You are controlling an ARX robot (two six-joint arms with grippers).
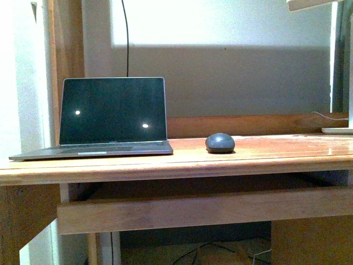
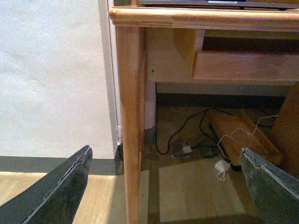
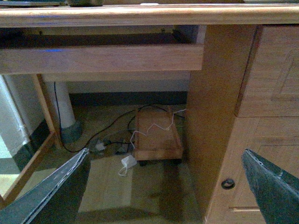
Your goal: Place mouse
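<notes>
Dark grey dome-shaped mouse (image 1: 220,143) sits flat on tabletop (image 1: 265,152), mid-width, nearer front edge, cordless.

One mouse (image 1: 220,143), one laptop (image 1: 113,113).

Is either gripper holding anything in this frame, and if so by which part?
Nothing is held: left gripper and right gripper are both open and empty, and the mouse sits untouched on the desk.

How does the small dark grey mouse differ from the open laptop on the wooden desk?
The dark grey dome-shaped mouse is far smaller than the silver-grey laptop. The mouse is a low rounded dome; the laptop stands open, dark screen upright. Both rest on the wooden desk, apart.
</notes>
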